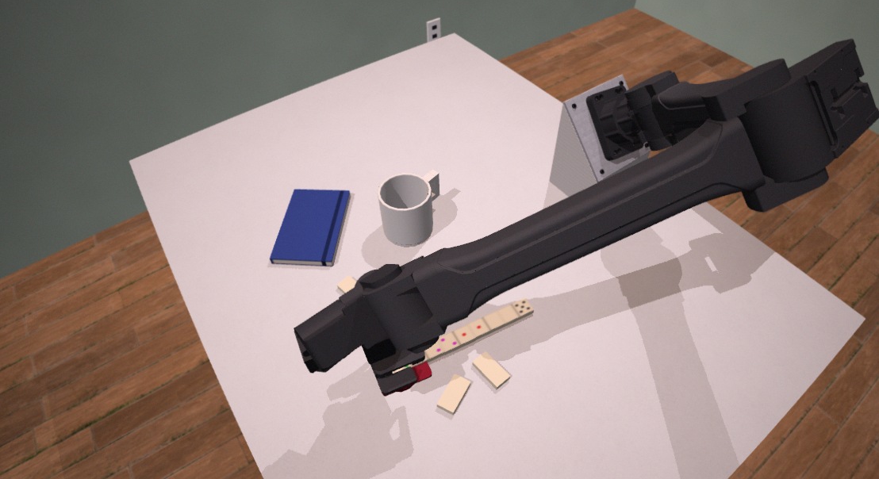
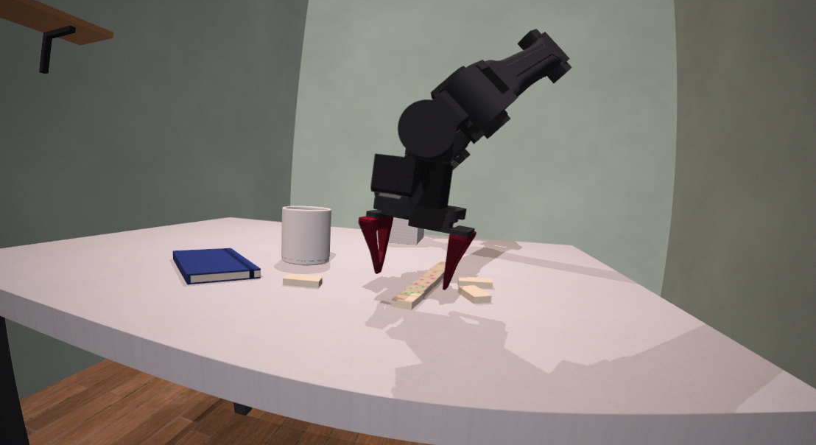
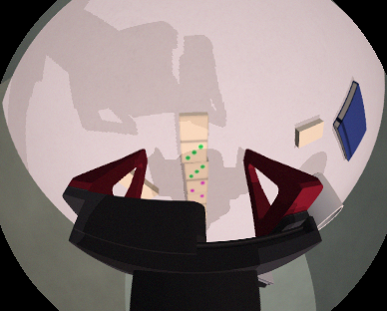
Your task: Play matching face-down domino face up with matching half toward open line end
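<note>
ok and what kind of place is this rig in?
Likely a plain indoor room set up as a robot work area: a white wall outlet, brown wood-plank flooring, and a black robot arm over a pale tabletop. Home or lab, can't tell.

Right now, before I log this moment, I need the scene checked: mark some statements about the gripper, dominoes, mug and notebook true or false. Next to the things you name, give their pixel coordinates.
The gripper [image 2: 412,279] [image 3: 194,155] is shut. False: its fingers stand wide apart.

The line of dominoes [image 1: 470,331] [image 2: 419,286] [image 3: 195,170] shows green pips. True.

The mug [image 1: 407,220] [image 2: 306,236] [image 3: 326,201] lies on its side. False: it stands upright.

The notebook [image 1: 310,227] [image 2: 213,263] [image 3: 352,125] is closed. True.

The notebook is red. False: it is blue.
</note>
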Controlling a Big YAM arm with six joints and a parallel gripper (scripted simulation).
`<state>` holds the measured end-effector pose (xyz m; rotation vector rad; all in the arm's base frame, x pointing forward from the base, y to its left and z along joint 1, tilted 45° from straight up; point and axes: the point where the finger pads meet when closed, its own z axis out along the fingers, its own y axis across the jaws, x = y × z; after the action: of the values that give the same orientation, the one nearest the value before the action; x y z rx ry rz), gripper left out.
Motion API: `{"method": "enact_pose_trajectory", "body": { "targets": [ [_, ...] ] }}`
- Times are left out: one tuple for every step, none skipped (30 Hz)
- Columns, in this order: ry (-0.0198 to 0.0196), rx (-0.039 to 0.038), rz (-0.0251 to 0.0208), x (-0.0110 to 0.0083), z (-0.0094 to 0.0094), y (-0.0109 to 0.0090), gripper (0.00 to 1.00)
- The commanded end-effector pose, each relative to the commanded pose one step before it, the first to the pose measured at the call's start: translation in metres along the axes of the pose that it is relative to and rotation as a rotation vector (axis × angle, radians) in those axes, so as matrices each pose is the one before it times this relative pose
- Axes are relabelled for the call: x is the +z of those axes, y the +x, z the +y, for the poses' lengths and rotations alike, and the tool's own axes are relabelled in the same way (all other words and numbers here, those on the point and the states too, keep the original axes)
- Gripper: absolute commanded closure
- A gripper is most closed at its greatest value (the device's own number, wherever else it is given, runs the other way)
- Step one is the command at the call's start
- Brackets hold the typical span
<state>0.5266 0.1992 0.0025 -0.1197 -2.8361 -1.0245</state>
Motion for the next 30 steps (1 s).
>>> {"method": "enact_pose_trajectory", "body": {
  "targets": [
    [-0.00991, -0.01798, -0.03584, -0.01931, 0.00723, -0.01161, 0.06],
    [-0.00146, -0.00262, -0.00514, -0.00273, 0.00094, -0.00188, 0.06],
    [-0.00146, -0.00262, -0.00514, -0.00272, 0.00094, -0.0019, 0.06],
    [-0.00146, -0.00262, -0.00514, -0.00271, 0.00094, -0.00192, 0.06],
    [-0.00146, -0.00262, -0.00514, -0.0027, 0.00094, -0.00193, 0.06],
    [0.0, 0.0, 0.0, 0.0, 0.0, 0.0, 0.06],
    [0.0, 0.0, 0.0, 0.0, 0.0, 0.0, 0.06],
    [0.0, 0.0, 0.0, 0.0, 0.0, 0.0, 0.06],
    [0.0, 0.0, 0.0, 0.0, 0.0, 0.0, 0.06],
    [0.0, 0.0, 0.0, 0.0, 0.0, 0.0, 0.06],
    [0.0, 0.0, 0.0, 0.0, 0.0, 0.0, 0.06],
    [0.0, 0.0, 0.0, 0.0, 0.0, 0.0, 0.06],
    [0.01246, 0.02247, 0.04294, 0.02143, -0.00888, 0.01574, 0.06],
    [-0.00138, -0.00219, -0.00512, -0.00266, 0.00082, -0.00173, 0.06],
    [-0.00138, -0.00219, -0.00512, -0.00265, 0.00082, -0.00174, 0.06],
    [-0.00138, -0.00219, -0.00512, -0.00264, 0.00082, -0.00176, 0.06],
    [-0.00138, -0.00219, -0.00512, -0.00263, 0.00082, -0.00177, 0.06],
    [-0.00138, -0.00219, -0.00512, -0.00262, 0.00082, -0.00179, 0.06],
    [-0.00138, -0.00219, -0.00512, -0.0026, 0.00082, -0.0018, 0.06],
    [-0.00138, -0.00219, -0.00512, -0.00259, 0.00082, -0.00182, 0.06],
    [-0.00138, -0.00219, -0.00512, -0.00258, 0.00082, -0.00183, 0.06],
    [-0.00138, -0.00219, -0.00512, -0.00257, 0.00082, -0.00185, 0.06],
    [0.0, 0.0, 0.0, 0.0, 0.0, 0.0, 0.06],
    [0.0, 0.0, 0.0, 0.0, 0.0, 0.0, 0.06],
    [0.0, 0.0, 0.0, 0.0, 0.0, 0.0, 0.06],
    [0.0, 0.0, 0.0, 0.0, 0.0, 0.0, 0.06],
    [0.0, 0.0, 0.0, 0.0, 0.0, 0.0, 0.06],
    [0.0, 0.0, 0.0, 0.0, 0.0, 0.0, 0.06],
    [0.0, 0.0, 0.0, 0.0, 0.0, 0.0, 0.06],
    [0.01201, 0.02109, 0.04383, 0.0158, -0.00896, 0.01571, 0.06]
  ]
}}
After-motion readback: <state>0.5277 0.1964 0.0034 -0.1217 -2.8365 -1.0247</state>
